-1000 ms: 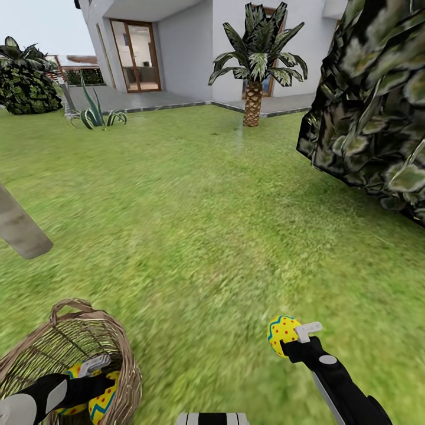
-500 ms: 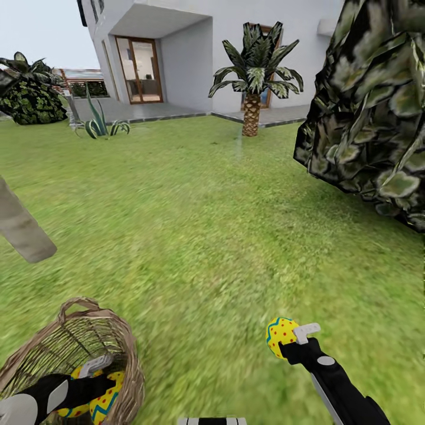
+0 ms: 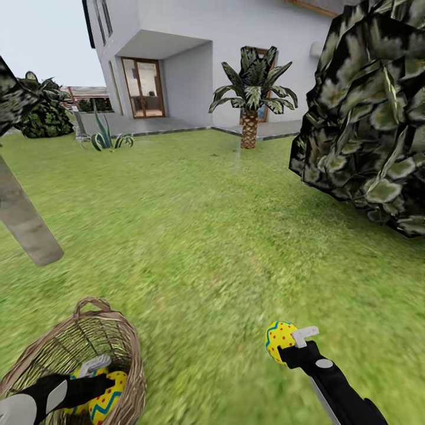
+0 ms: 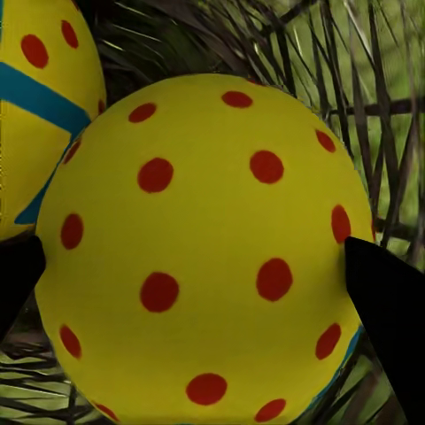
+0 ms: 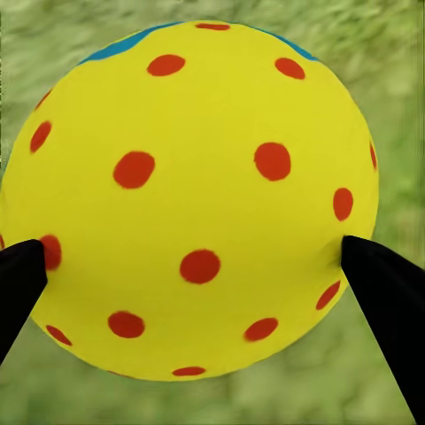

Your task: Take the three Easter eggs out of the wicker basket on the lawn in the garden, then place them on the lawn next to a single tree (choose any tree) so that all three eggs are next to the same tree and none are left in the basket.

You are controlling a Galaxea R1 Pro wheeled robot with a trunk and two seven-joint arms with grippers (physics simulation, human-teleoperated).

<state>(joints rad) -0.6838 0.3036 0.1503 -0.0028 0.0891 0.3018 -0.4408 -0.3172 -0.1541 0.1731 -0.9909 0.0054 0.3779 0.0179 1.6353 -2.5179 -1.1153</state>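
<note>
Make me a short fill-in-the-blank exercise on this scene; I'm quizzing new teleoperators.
1. The right gripper holds a red-dotted Easter egg above the ____.
2. The left gripper reaches into the wicker ____.
3. Beside the house stands a short ____ with a scaly brown trunk.

Missing words: lawn; basket; palm

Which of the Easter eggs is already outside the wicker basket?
The egg in the right pincer, held above the lawn. The other eggs lie inside the wicker basket, one between the left pincer's fingers.
</note>
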